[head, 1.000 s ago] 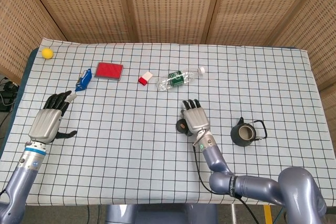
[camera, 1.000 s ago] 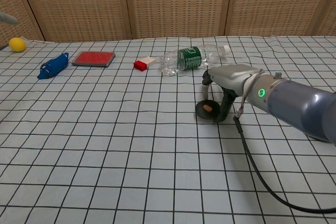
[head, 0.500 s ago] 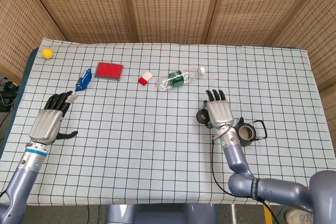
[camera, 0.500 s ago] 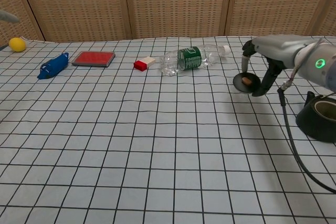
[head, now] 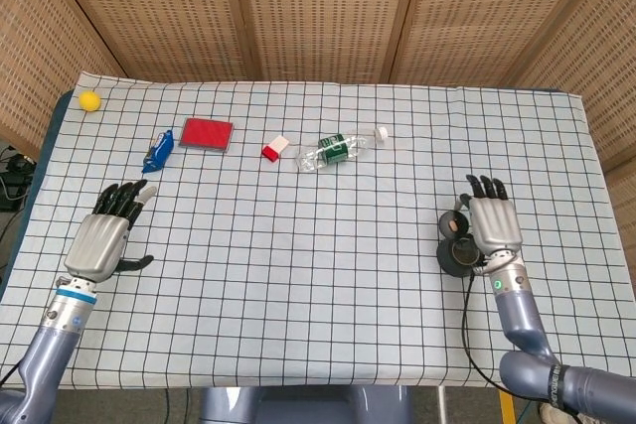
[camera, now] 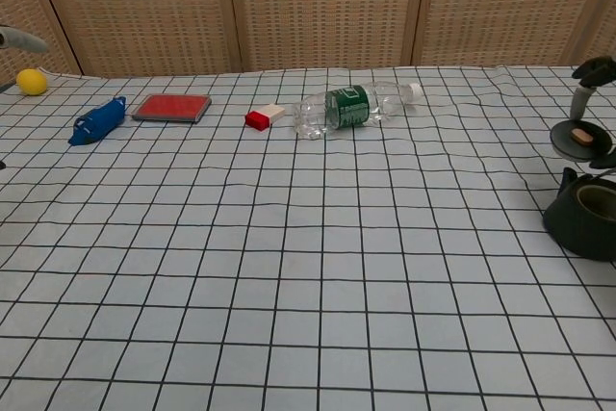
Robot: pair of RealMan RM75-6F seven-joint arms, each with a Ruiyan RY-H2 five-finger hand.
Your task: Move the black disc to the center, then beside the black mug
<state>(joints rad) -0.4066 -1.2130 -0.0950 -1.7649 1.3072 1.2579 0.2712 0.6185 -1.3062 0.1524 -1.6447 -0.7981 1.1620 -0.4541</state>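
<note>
The table (head: 298, 275), covered in a white cloth with a black grid, carries everything here. Over the past second the robot's right hand (head: 490, 230) has swept from near the table's middle out to its right side, carrying the small black disc (camera: 576, 138), which has a pale brown spot at its centre. The hand now holds the disc off the cloth, directly above and just behind the squat black mug (camera: 584, 217), which sits beneath the hand's palm in the head view. Judging from this, the centre stop is done and only the set-down beside the mug remains. The left hand (head: 104, 238) hangs far to the other side with fingers spread and nothing in them, barely shifted. Well away from the right hand, towards the far middle of the table, lies a clear plastic bottle with a green label (head: 339, 149) on its side, then a flat red rectangular pad (head: 207, 133), a blue crumpled pouch (head: 158, 153), a small red-and-white block (head: 274, 147) and a yellow ball (head: 89, 100) at the far left corner. None of these crowds the mug; the mug itself and its looped handle are the only things the disc could land on or knock.
</note>
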